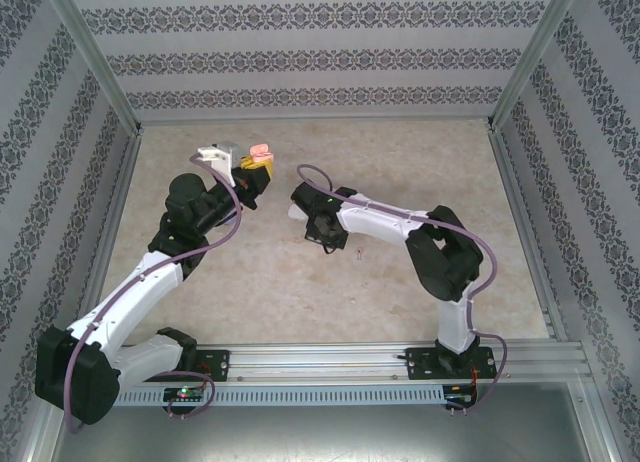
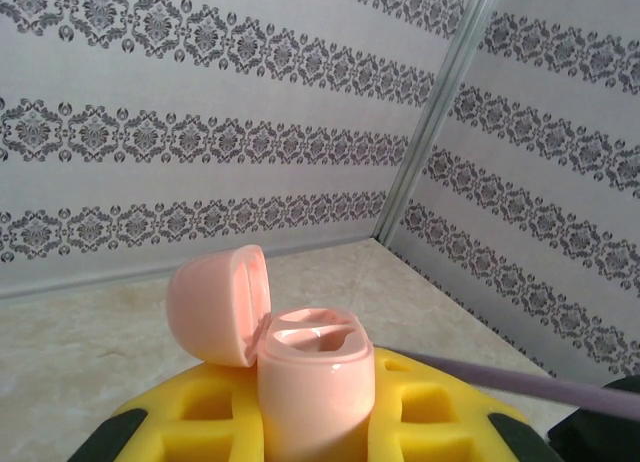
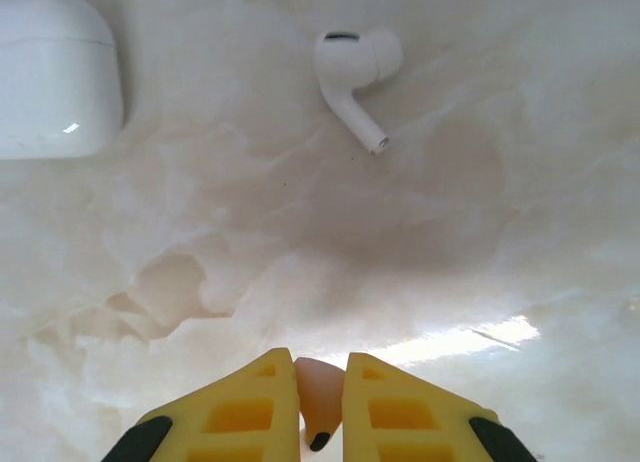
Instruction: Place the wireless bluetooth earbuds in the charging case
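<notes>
- L gripper (image 2: 318, 430): yellow fingers (image 2: 205, 414) pressed in on both sides of the pink case (image 2: 316, 382), clamped tight on it.
- Pink case stands upright in my grip. Its lid (image 2: 218, 304) is swung open to the left, still on its hinge, and two wells show in the top.
- Top cam: L gripper (image 1: 254, 174) sits left of centre in the far half of the table (image 1: 330, 302), with the pink case (image 1: 259, 148) at its far tip.
- Purple cable (image 2: 520, 384) runs along the right side of the L wrist view. Patterned walls (image 2: 150, 132) and a corner post are behind the case.
- R gripper (image 3: 320, 407): fingers almost together, pinched on a pink earbud (image 3: 311, 400). The earbud's dark tip pokes out toward the cam.
- Top cam: R gripper (image 1: 322, 228) is near table centre, pointing down, just right of the L gripper w/ a gap between them.
- White earbud (image 3: 356, 80) lies on the table ahead of my R fingers, stem pointing near-right, touching nothing.
- White case (image 3: 55, 72) is shut, on the table left of the white earbud and apart from it. In the top cam the white case (image 1: 296, 214) is just left of the R gripper.
- Can't tell whether the pink earbud touches the table.
</notes>
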Motion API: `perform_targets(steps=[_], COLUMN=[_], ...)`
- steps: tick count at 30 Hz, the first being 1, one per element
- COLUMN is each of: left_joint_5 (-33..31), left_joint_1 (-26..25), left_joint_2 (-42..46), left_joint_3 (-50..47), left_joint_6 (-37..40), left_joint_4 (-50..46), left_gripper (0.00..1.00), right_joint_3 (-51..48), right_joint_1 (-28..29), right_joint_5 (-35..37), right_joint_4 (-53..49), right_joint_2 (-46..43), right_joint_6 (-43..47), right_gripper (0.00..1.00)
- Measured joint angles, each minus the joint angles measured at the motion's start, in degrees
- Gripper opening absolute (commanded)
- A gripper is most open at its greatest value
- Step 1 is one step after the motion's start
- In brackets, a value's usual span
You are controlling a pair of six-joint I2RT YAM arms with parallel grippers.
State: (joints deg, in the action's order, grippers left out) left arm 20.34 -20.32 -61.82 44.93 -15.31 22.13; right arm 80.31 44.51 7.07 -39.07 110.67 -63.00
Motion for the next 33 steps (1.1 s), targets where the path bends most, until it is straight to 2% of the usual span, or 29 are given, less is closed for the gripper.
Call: perform_targets(steps=[5,11,21,33], left_joint_5=[0.13,0.15,3.96,9.62], left_joint_1=[-0.42,-1.09,-2.4,-5.25], left_joint_2=[0.02,0.07,-2.93,-12.37], left_joint_3=[-1.22,-8.13,-20.76,-19.08], left_joint_6=[3.32,6.69,12.22,19.39], left_joint_4=[-0.31,1.88,18.21,30.84], left_gripper=[0.0,0.0,0.0,0.0], right_joint_3=[-1.95,-2.36,-2.86,-0.74], right_joint_1=[0.0,-0.55,-4.26,-4.42], right_joint_5=[2.6,4.44,5.6,3.82], right_joint_4=[1.42,3.34,6.8,13.81], right_joint_2=[-5.09,-9.4,-17.25,-26.27], right_joint_6=[4.35,10.54,23.06,34.77], right_gripper=[0.14,0.14,0.15,0.15])
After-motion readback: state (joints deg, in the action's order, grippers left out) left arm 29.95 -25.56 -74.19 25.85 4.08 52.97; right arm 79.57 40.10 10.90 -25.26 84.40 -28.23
